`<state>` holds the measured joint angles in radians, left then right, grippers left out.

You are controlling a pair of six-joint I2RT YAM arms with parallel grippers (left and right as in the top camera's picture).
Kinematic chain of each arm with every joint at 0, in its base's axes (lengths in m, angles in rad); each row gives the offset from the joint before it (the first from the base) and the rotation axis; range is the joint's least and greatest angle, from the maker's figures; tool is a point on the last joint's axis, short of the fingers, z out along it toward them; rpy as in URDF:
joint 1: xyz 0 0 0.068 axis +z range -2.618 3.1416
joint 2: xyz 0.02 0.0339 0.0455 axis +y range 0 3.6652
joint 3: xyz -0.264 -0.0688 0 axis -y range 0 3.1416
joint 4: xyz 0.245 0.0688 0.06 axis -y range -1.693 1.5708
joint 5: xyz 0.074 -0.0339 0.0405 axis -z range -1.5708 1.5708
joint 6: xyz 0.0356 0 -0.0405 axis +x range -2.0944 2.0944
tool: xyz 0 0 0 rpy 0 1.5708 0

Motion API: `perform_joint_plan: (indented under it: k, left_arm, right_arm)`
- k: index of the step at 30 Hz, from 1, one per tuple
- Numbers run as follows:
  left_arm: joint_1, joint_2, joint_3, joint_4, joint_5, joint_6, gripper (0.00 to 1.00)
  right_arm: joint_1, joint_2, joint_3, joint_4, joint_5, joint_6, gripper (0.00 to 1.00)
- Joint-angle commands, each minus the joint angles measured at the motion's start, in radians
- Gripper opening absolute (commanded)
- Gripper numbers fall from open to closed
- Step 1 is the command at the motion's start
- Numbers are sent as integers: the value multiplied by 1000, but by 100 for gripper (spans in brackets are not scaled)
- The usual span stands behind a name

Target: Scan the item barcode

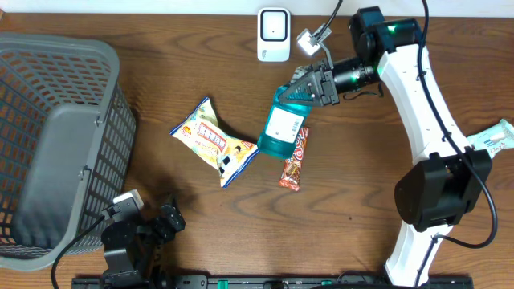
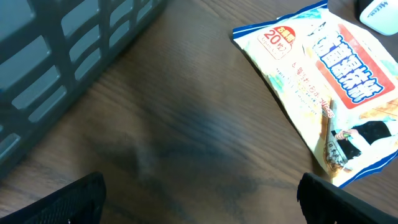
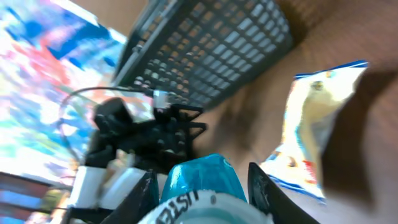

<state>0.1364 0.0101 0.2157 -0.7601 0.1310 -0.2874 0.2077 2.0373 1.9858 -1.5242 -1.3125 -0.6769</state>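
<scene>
My right fingers (image 1: pixel 315 83) are closed partway around the neck end of the teal plastic mouthwash bottle (image 1: pixel 281 128), which tilts near the white scanner (image 1: pixel 273 34). It looks rigid, slick and liquid-heavy, so I judge a shoulder grip best. My left fingers (image 2: pixel 199 202) gape wide, empty.

A snack bag (image 2: pixel 329 87) lies on the wooden table (image 2: pixel 186 130), grey basket (image 2: pixel 56 56) opposite, possibly a white scanner (image 2: pixel 380 14) behind

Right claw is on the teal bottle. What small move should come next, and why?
Probably lift the teal bottle and swing it toward the white scanner: the right claw grips its cap end, but the label faces up, not at the scanner.
</scene>
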Motion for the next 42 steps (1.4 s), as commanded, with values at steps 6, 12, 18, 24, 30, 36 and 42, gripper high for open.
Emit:
perform_joint_plan:
  k: [6,12,18,24,30,36,42]
  left_arm:
    - [2,-6,9,-3,-5,9,97]
    - [2,-6,8,-3,-5,9,98]
    - [2,-6,9,-3,-5,9,98]
    - [2,-6,8,-3,-5,9,98]
    - [2,-6,8,-3,-6,9,98]
    - [2,-6,8,-3,-5,9,98]
    - [2,-6,8,-3,-5,9,98]
  right_arm:
    - [22,-12,9,-174,-114,-185,3]
    - [55,-12,9,-113,55,-250,1]
    - [126,-11,9,105,386,-14,1]
    - [224,-11,9,386,938,404,1]
    - [330,5,9,586,1441,462,1]
    - [381,68,9,721,1776,449,3]
    - [383,179,10,980,2067,364,7]
